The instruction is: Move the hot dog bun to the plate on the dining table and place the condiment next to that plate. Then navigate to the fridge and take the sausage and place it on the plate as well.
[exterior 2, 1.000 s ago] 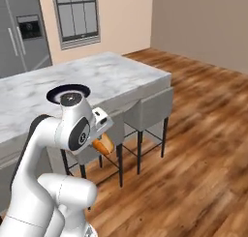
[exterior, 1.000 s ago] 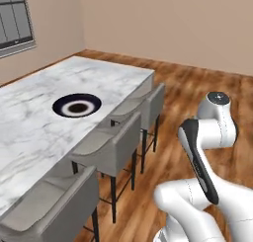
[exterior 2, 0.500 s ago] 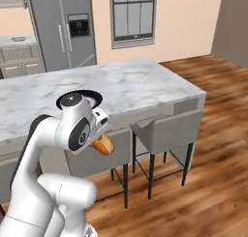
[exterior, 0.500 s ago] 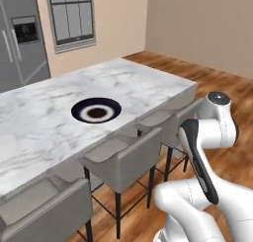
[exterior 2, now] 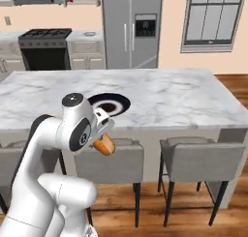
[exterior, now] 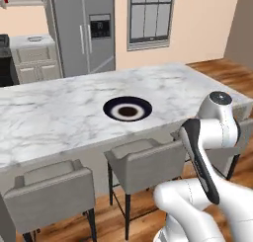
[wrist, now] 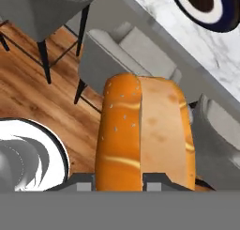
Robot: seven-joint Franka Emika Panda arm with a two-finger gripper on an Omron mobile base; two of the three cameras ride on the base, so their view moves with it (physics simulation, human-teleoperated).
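Hot dog bun point(wrist: 143, 130) clamped in the closed gripper point(wrist: 119, 181), long axis running straight out along the fingers, carried over the chairs point(exterior 2: 114, 158) on the near side of the dining table point(exterior 2: 160, 93). Plate point(exterior: 127, 109) ahead and below bun height (well apart, beyond the table edge), empty on the marble. Probably calls for reaching forward over the edge before releasing.
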